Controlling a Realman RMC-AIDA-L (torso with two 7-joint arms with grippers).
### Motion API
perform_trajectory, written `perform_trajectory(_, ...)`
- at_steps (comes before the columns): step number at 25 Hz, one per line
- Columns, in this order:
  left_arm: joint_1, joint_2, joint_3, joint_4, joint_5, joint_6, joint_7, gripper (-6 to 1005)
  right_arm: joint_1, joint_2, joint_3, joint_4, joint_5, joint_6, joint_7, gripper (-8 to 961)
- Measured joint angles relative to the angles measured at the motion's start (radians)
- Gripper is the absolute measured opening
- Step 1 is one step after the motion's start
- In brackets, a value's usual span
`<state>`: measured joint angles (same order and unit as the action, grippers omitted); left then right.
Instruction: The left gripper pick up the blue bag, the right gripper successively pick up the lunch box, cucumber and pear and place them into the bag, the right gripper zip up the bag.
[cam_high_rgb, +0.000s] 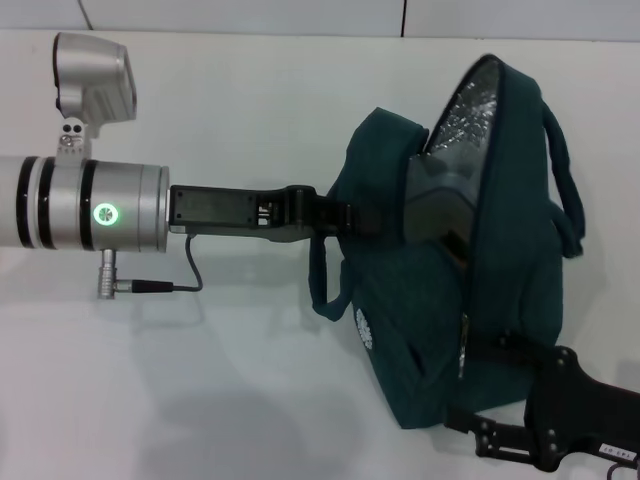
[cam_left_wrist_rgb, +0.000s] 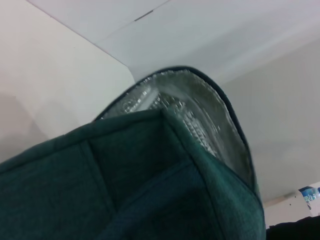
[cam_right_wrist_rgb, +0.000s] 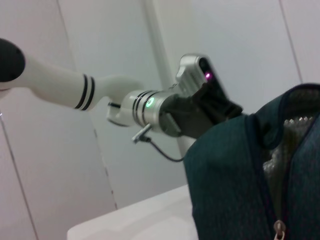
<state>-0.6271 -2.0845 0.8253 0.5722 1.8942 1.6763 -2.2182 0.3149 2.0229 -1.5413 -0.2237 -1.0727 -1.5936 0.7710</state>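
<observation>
The blue bag (cam_high_rgb: 420, 330) rests on the white table, its mouth gaping at the far end and showing silver foil lining (cam_high_rgb: 470, 110). My left gripper (cam_high_rgb: 345, 218) reaches in from the left and is shut on the bag's near side by a handle; it also shows in the right wrist view (cam_right_wrist_rgb: 220, 107). My right gripper (cam_high_rgb: 470, 385) is at the bag's lower right, open, with one finger (cam_high_rgb: 505, 345) by the zipper line (cam_high_rgb: 463, 340). The zipper pull (cam_right_wrist_rgb: 278, 231) shows in the right wrist view. The lunch box, cucumber and pear are hidden; only a grey shape shows inside the mouth.
The white table (cam_high_rgb: 200, 400) lies under the bag. The left arm's silver cylinder (cam_high_rgb: 90, 205) and its cable (cam_high_rgb: 185, 275) cross the left half. A loop handle (cam_high_rgb: 560, 170) hangs off the bag's right side. Pale walls stand behind.
</observation>
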Motion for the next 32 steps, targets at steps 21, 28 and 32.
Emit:
perform_trajectory(21, -0.02, -0.004, 0.001, -0.028, -0.006, 0.002, 0.009, 99, 0.023, 0.005, -0.065, -0.023, 0.043, 0.044, 0.025, 822)
perform_trajectory(28, -0.028, -0.004, 0.002, -0.041, -0.006, -0.002, 0.02, 99, 0.013, 0.003, -0.123, -0.066, 0.044, 0.047, 0.038, 798)
perform_trajectory(32, -0.027, -0.003, 0.001, -0.041, -0.006, -0.003, 0.02, 100, 0.004, 0.001, -0.116, -0.058, 0.05, 0.044, 0.034, 784)
